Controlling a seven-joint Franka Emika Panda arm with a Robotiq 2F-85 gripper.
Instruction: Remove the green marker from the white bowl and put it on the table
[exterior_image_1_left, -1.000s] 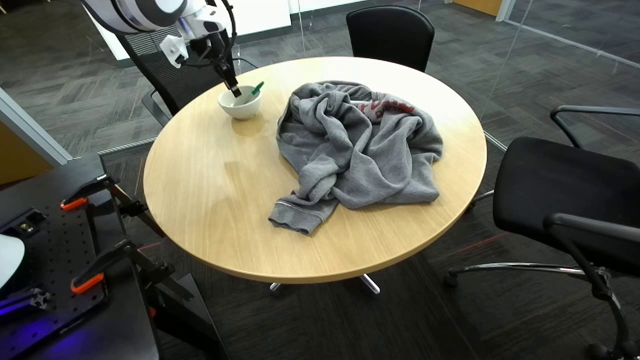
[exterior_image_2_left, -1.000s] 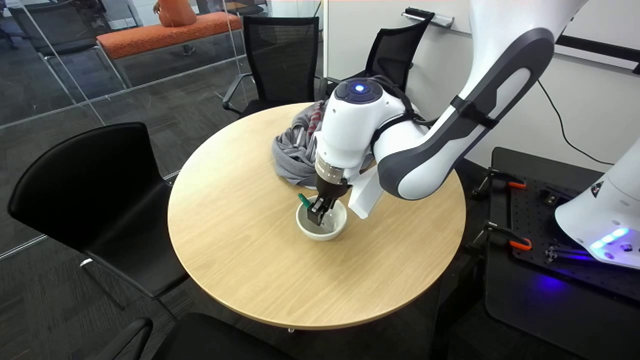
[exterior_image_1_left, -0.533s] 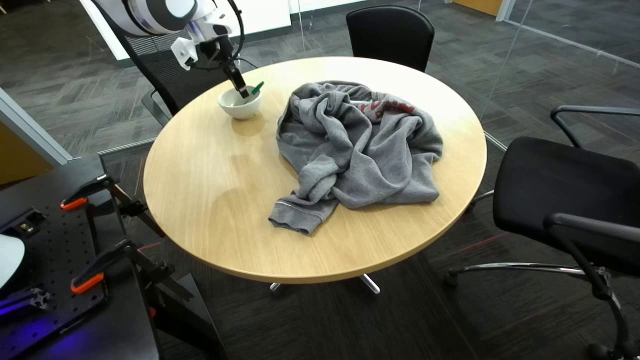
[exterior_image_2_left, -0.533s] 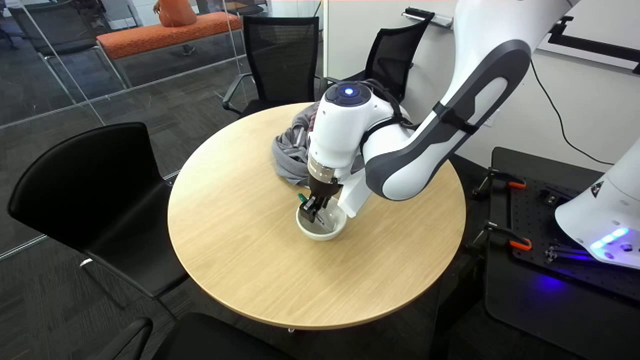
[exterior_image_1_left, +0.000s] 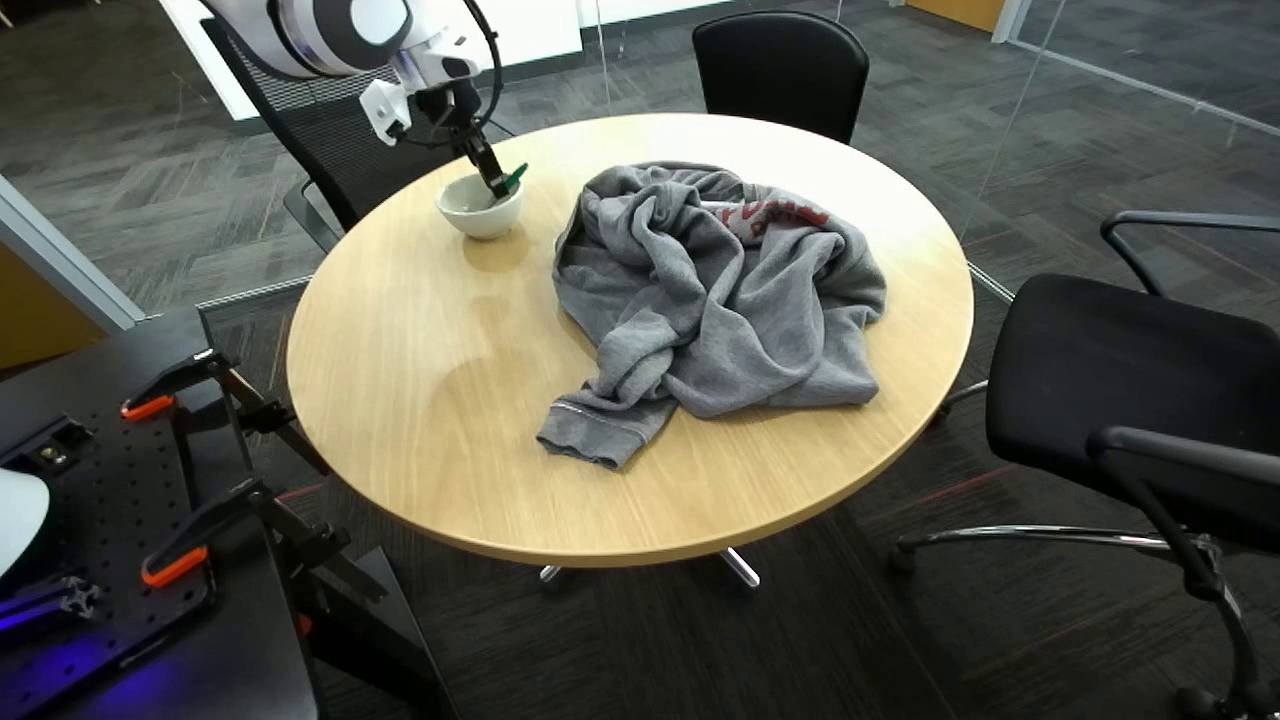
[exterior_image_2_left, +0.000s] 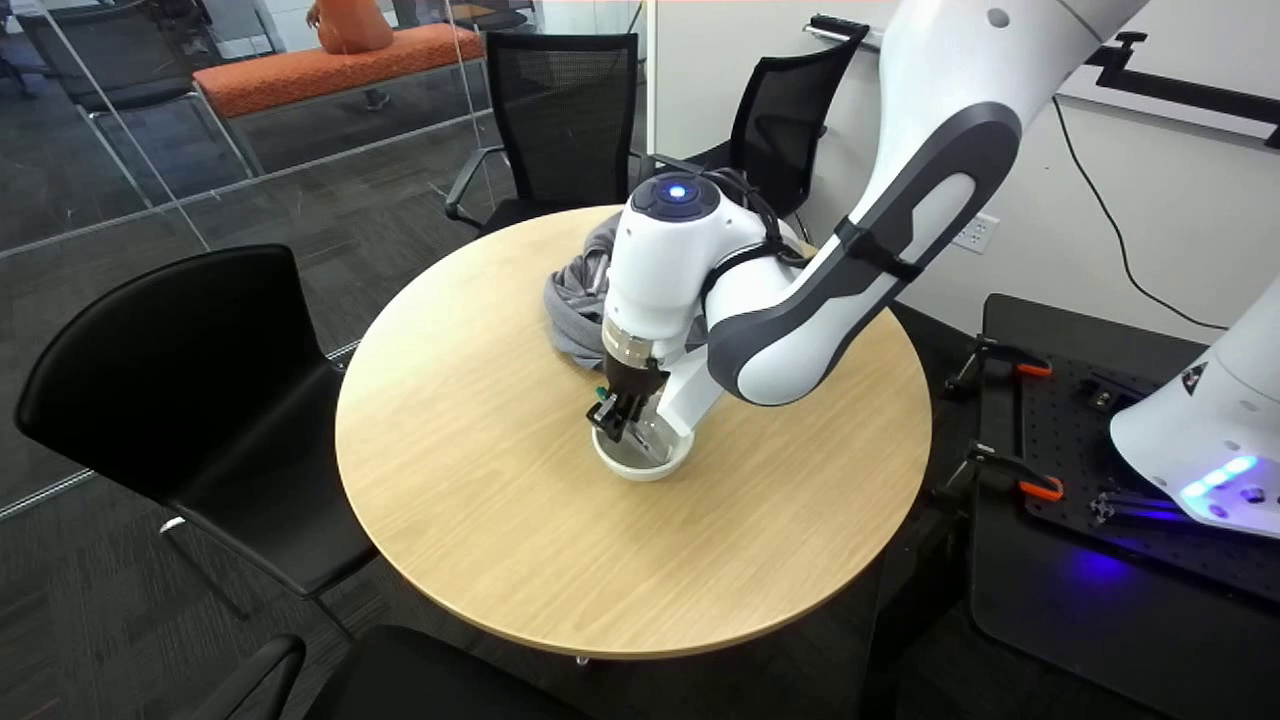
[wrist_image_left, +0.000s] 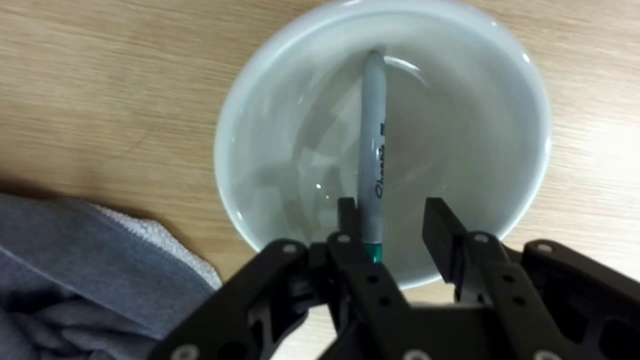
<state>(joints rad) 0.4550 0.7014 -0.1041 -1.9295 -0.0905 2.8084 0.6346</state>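
Bowl (wrist_image_left: 465, 130) holds the leaning green marker (wrist_image_left: 371, 145); end effector (wrist_image_left: 391, 206) stands partly spread.

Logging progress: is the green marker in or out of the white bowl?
In: the wrist view shows most of the green marker inside the white bowl.

Identifiable as an office by black chairs (exterior_image_2_left: 170, 360) around the round counter (exterior_image_2_left: 470, 520), dark carpet (exterior_image_1_left: 640, 650) beneath it, and a glass partition (exterior_image_2_left: 125, 125) and orange bench (exterior_image_2_left: 330, 75) beyond it.
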